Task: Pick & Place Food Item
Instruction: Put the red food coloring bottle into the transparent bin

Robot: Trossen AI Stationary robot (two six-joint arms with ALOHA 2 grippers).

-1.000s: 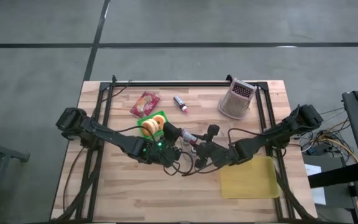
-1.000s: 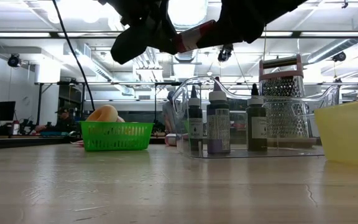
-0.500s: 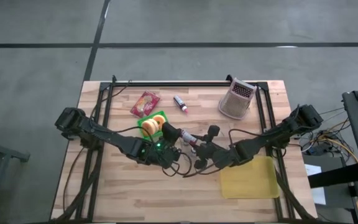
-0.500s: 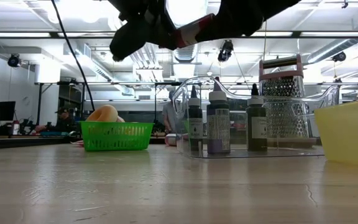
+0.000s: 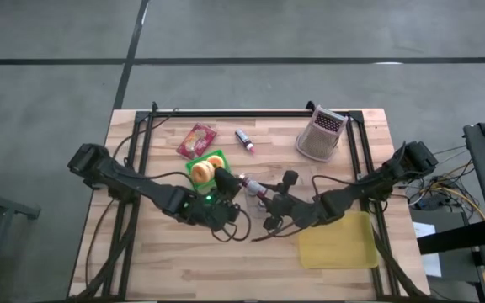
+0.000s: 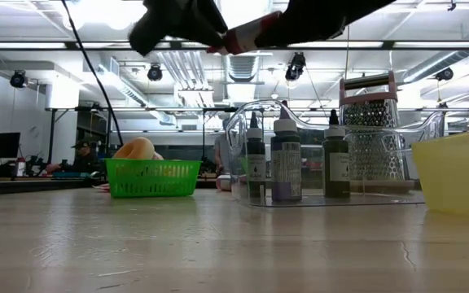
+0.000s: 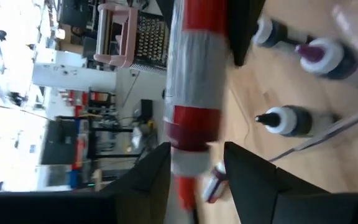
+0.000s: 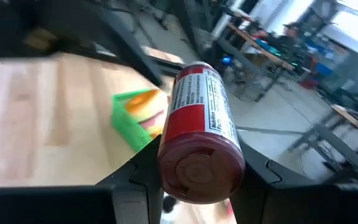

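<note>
Can held in the air over mid-table

The right gripper (image 8: 194, 180) clamps the red can (image 8: 199, 134); the left gripper (image 7: 194, 165) stands open beside its far end. Bottles (image 6: 287, 159), green basket (image 5: 206, 167) and grater (image 5: 321, 135) crowd around.

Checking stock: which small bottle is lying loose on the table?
The small bottle beside the red packet; the three dark ones stand upright in the clear tray.

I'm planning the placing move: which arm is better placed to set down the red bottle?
The right arm, probably. Its pincer is clamped on the red bottle, held up above the table. The left pincer stands open around the bottle's other end, not gripping.
</note>
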